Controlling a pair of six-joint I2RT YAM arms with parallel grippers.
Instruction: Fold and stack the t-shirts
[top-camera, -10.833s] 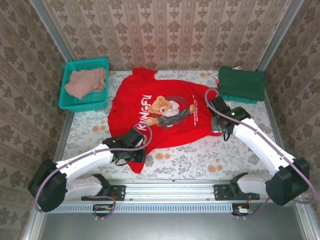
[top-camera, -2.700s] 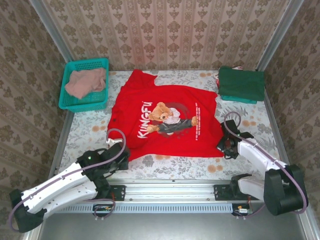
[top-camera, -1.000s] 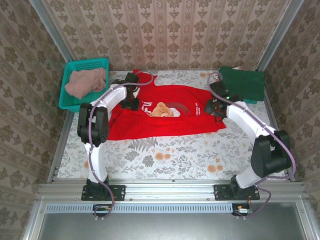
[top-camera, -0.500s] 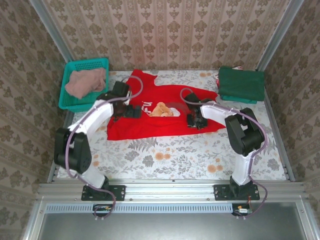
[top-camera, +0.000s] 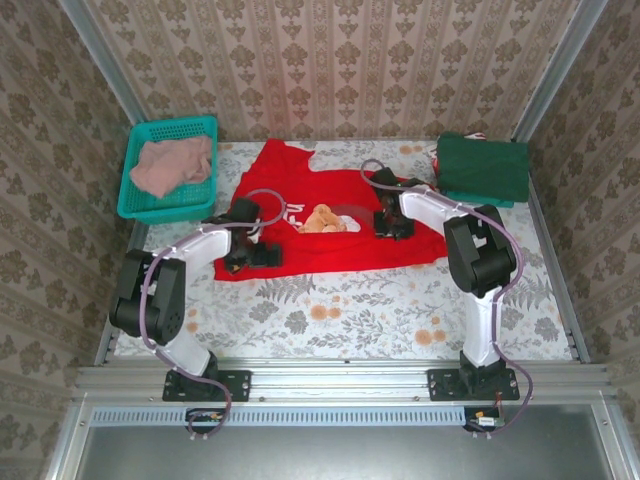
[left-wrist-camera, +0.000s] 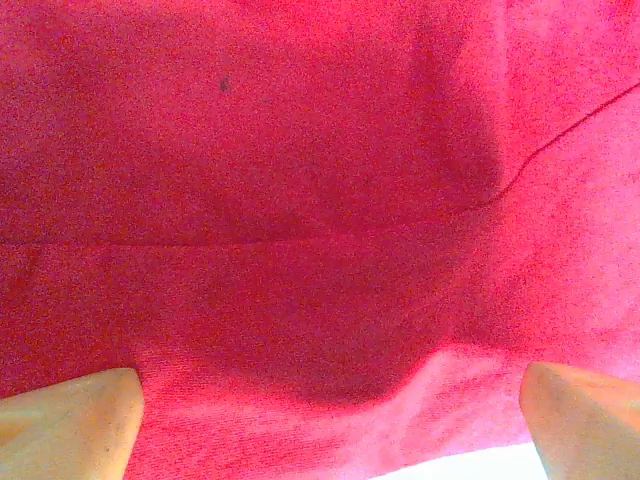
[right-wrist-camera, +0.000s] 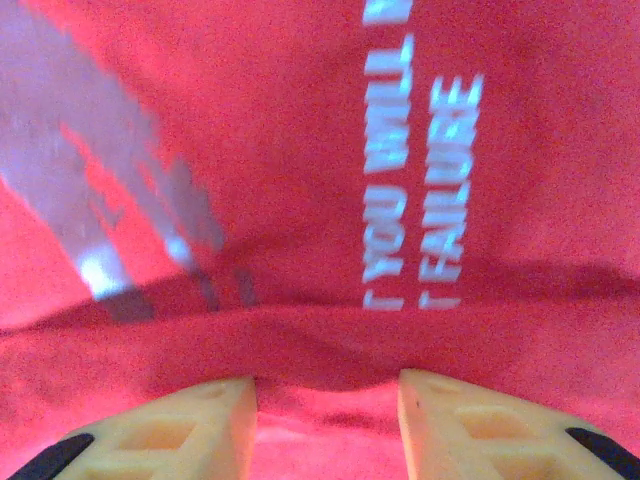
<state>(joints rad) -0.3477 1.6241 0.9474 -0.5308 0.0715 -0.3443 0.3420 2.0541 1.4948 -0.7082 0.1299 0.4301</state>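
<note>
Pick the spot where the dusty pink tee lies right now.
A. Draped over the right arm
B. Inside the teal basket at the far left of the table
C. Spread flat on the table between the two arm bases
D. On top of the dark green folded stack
B. In the top view the dusty pink tee lies crumpled inside the teal basket at the table's far left corner.
</note>
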